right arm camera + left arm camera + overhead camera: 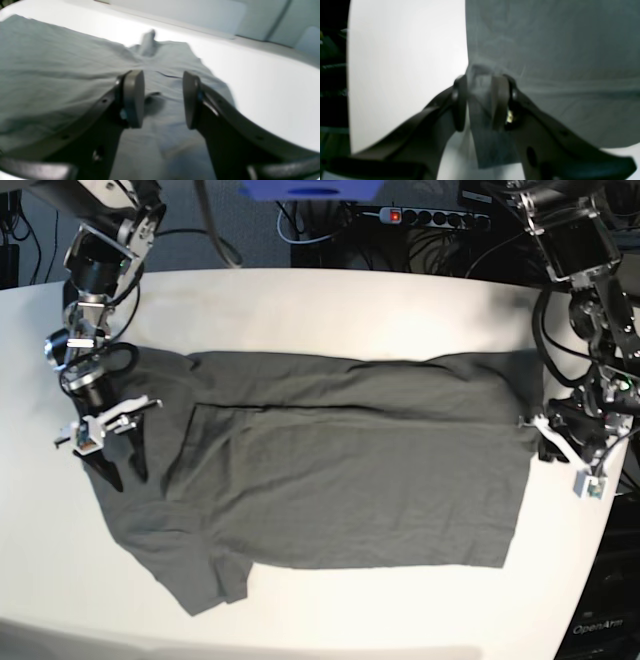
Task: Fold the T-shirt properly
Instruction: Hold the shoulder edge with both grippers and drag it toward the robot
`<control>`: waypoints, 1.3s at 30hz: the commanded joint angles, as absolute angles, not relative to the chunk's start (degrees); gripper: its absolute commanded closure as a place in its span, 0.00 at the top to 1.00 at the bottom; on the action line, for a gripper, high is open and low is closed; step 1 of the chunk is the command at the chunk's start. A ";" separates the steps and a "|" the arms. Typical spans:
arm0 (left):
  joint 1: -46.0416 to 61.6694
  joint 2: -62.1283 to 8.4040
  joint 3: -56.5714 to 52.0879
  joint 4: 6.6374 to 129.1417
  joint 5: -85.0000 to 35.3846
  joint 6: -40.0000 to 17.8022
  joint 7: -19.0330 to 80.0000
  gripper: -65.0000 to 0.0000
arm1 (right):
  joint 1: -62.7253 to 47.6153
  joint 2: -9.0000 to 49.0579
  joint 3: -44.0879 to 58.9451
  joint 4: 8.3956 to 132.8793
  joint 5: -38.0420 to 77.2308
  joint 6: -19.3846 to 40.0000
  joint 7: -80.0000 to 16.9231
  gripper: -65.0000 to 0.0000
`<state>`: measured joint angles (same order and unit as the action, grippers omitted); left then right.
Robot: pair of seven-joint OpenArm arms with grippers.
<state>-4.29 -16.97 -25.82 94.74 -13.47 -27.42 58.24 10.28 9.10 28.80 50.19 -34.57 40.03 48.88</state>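
Lying flat: T-shirt (pixel 340 480), R gripper (pixel 162 100) jaws apart above it.

White table (pixel 330 290), power strip (pixel 430 217) w/ cables (pixel 310 225) behind.

T-shirt (pixel 350 480): plain dark grey, no print; read paler grey-green between the jaws of the right gripper (pixel 163 100). Table (pixel 320 300): white. Both grippers black; left gripper (pixel 482 100) pads dark brown-grey. Power strip (pixel 430 218) beyond: black, red switch.
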 commanded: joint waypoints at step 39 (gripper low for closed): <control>0.92 -15.78 -25.54 88.48 -13.67 -27.12 49.10 0.04 | 4.00 7.34 31.60 53.76 -33.54 40.00 50.59 0.02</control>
